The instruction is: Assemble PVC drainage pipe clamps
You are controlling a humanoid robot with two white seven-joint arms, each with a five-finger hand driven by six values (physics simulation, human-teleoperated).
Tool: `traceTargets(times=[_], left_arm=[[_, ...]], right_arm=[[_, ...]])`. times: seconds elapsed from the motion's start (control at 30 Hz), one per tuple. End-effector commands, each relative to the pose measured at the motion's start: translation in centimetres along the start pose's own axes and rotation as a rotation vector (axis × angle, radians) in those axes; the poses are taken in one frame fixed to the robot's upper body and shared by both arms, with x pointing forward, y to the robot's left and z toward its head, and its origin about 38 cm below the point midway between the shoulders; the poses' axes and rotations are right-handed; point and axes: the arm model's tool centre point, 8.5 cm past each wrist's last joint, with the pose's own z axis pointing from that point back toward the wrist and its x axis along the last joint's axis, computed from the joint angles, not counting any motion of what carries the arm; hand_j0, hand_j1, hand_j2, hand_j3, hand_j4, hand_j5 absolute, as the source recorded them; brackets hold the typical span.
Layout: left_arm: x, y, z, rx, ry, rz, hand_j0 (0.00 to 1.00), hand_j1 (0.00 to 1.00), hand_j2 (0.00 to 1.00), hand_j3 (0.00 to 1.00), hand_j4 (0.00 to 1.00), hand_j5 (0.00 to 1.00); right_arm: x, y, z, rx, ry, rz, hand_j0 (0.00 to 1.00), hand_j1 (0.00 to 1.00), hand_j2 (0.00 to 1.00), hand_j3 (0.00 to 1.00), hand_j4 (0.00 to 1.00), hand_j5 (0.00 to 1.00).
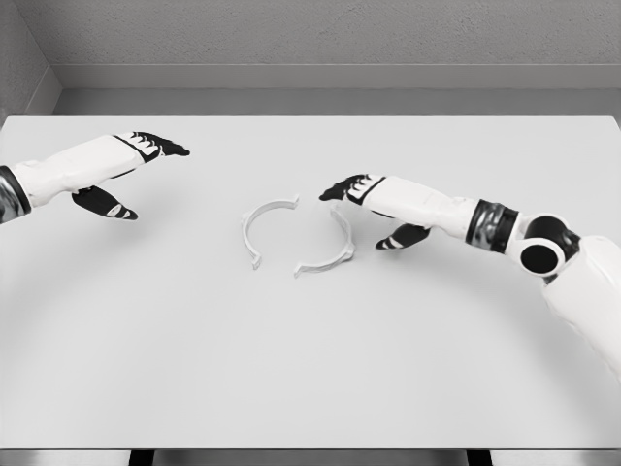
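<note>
Centrally, two clamp halves [296, 233] apart, table [310, 369], right hand [374, 209] near

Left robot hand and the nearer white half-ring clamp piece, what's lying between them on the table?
Nothing: the head view shows only bare white table between the left robot hand and the white half-ring clamp piece.

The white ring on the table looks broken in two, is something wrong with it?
Not broken, just not joined. The left clamp half and right clamp half lie flat on the table, curves facing each other with gaps between their ends. The right robot hand is open near the right half; the left robot hand is open farther away.
</note>
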Motion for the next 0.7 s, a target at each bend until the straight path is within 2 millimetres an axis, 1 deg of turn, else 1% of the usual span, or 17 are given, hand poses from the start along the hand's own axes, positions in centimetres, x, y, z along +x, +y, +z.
traceTargets(times=[0.0,0.1,0.17,0.23,0.3,0.33,0.53,0.67], left_arm=[[0.0,0.1,0.0,0.005,-0.001,0.006,1.0,1.0,1.0,1.0,1.0,1.0],[0.1,-0.1,-0.2,0.004,-0.006,0.009,1.0,1.0,1.0,1.0,1.0,1.0],[0.2,-0.1,-0.3,0.006,-0.008,0.01,1.0,1.0,1.0,1.0,1.0,1.0],[0.2,-0.1,-0.3,0.006,-0.009,0.011,1.0,1.0,1.0,1.0,1.0,1.0],[1.1,0.7,-0.5,0.021,-0.032,-0.017,1.0,1.0,1.0,1.0,1.0,1.0],[1.1,0.9,-0.4,0.023,-0.033,-0.017,1.0,1.0,1.0,1.0,1.0,1.0],[1.2,0.8,-0.4,0.022,-0.033,-0.018,1.0,1.0,1.0,1.0,1.0,1.0],[1.2,0.5,-0.6,0.017,-0.035,-0.016,1.0,1.0,1.0,1.0,1.0,1.0]], right_arm=[[-0.2,-0.1,0.0,-0.01,0.004,-0.01,1.0,1.0,1.0,1.0,1.0,1.0],[0.4,-0.1,-1.2,-0.013,-0.017,-0.015,1.0,1.0,1.0,1.0,1.0,1.0],[0.6,0.9,-1.9,0.017,-0.026,-0.032,1.0,1.0,1.0,1.0,1.0,1.0],[0.5,1.4,-2.1,0.03,-0.022,-0.041,1.0,1.0,1.0,1.0,1.0,1.0],[0.6,1.4,-2.2,0.028,-0.025,-0.042,1.0,1.0,1.0,1.0,1.0,1.0],[0.7,1.4,-2.4,0.027,-0.03,-0.044,1.0,1.0,1.0,1.0,1.0,1.0],[1.1,1.4,-3.2,0.031,-0.044,-0.043,1.0,1.0,1.0,1.0,1.0,1.0],[1.4,1.6,-4.2,0.046,-0.058,-0.046,1.0,1.0,1.0,1.0,1.0,1.0]])
